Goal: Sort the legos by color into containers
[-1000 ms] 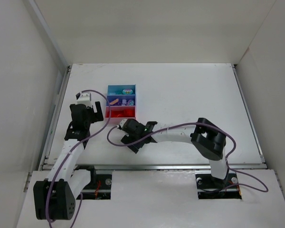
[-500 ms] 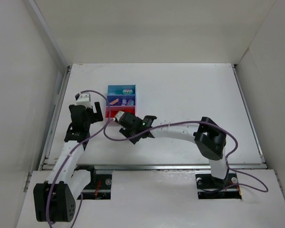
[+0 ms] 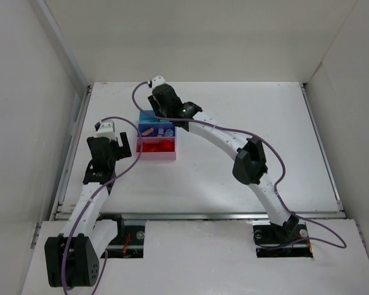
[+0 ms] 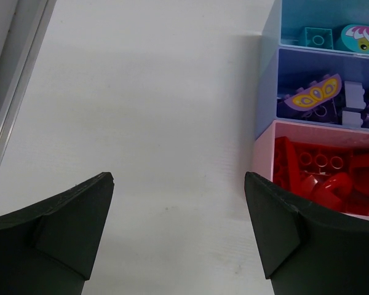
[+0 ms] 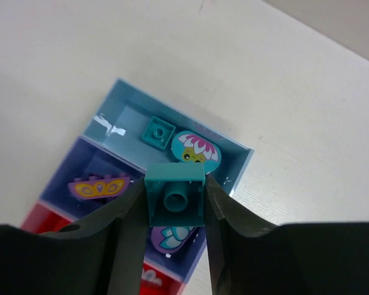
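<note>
**Item:** teal brick (image 5: 175, 196).
**Place:** off the table, pinched between the right fingers (image 5: 134, 209), which are closed on its two sides. It hangs over the trays (image 3: 166, 153) at about 10 o'clock on the table (image 3: 246, 123).

**Trays, from 12 to 6 o'clock in the top view:**
- Blue tray (image 5: 126, 117): holds a small teal brick (image 5: 158, 132) and a lily-print piece (image 5: 195, 150).
- Purple tray (image 5: 86, 163): holds a mask-print piece (image 5: 98, 187).
- Pink tray (image 4: 261, 153): holds the red bricks (image 4: 320, 175).

**Left fingers** (image 4: 267, 215): spread wide and empty. They hang over bare table at 9 o'clock of the trays.

**Step, as judged:** delivery of the teal brick, with the release not yet made.

**Next move:** in the right wrist view the brick covers the wall between the blue and purple trays. It likely needs a small shift toward 12 o'clock to sit squarely over the blue tray. Then the arm lowers and the fingers part.
</note>
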Controlling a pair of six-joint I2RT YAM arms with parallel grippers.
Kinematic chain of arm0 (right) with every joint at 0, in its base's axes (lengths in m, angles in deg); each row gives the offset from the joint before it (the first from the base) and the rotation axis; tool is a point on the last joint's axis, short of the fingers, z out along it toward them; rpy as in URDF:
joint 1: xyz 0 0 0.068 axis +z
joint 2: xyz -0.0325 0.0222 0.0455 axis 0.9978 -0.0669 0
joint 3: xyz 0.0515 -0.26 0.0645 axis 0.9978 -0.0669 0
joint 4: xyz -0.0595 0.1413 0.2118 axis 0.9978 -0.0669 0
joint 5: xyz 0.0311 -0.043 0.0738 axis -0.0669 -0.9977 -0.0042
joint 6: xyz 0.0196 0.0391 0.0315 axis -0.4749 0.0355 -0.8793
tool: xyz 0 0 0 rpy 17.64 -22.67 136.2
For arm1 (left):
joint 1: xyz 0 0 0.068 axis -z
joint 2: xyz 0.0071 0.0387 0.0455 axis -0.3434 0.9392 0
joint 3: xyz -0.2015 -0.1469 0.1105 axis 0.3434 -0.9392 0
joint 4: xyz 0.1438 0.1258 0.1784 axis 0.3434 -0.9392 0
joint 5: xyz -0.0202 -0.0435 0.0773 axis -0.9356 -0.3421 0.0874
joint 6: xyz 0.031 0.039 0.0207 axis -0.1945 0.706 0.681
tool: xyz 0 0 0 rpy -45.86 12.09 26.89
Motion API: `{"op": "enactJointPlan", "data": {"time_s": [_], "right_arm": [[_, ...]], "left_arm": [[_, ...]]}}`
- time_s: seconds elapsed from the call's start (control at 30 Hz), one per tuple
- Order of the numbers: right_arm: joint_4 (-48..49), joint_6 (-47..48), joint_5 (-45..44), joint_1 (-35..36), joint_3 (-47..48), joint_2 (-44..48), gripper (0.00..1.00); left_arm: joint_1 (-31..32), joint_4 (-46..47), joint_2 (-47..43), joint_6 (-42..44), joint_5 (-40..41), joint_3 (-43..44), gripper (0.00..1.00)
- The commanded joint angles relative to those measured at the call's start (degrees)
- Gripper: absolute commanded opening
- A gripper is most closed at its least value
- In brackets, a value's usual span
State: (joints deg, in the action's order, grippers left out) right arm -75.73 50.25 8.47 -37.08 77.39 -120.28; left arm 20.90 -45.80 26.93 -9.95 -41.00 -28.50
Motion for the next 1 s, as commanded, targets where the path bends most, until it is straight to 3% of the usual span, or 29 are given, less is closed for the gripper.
{"op": "enactJointPlan", "data": {"time_s": [0.0,0.1,0.27,0.37,0.4,0.53,0.6,0.63,0.7,0.97], "right_arm": [[4.3,-0.2,-2.8,-0.5,1.2,-2.2,0.0],[13.0,-0.2,-0.5,-0.5,-4.2,-0.6,0.0],[13.8,-0.2,1.4,-0.5,-2.5,-3.3,0.0],[14.3,-0.8,0.4,-0.5,-2.5,-4.7,0.26],[14.3,-0.8,0.4,-1.0,-2.5,-5.3,0.47],[14.9,-0.8,0.4,-1.5,-2.5,-6.4,0.55],[14.3,-0.8,0.4,-1.5,-2.0,-6.4,0.7],[14.3,-0.8,1.0,-1.5,-2.0,-5.9,0.88],[13.3,-0.8,1.0,-1.5,-2.0,-4.2,1.0],[13.3,-1.4,-4.9,-2.4,-13.3,12.7,1.0]], "left_arm": [[-0.8,1.7,0.4,0.0,1.0,-0.5,0.85],[-2.0,1.7,1.0,0.0,1.0,-0.5,0.85],[-2.6,1.7,1.5,0.0,1.5,-0.5,0.85],[-3.1,1.7,1.5,0.0,1.5,-0.5,0.85],[-3.1,1.7,1.5,0.0,1.5,-0.5,0.85],[-3.1,1.7,1.5,0.0,1.5,-0.5,0.85],[-3.1,1.7,1.5,0.0,1.5,-0.5,0.85],[-3.1,1.7,1.5,0.0,1.5,-0.5,0.85],[-3.1,1.7,1.0,0.0,1.5,-0.5,0.85],[-3.1,1.7,0.4,0.0,1.5,-0.5,0.85]]}}
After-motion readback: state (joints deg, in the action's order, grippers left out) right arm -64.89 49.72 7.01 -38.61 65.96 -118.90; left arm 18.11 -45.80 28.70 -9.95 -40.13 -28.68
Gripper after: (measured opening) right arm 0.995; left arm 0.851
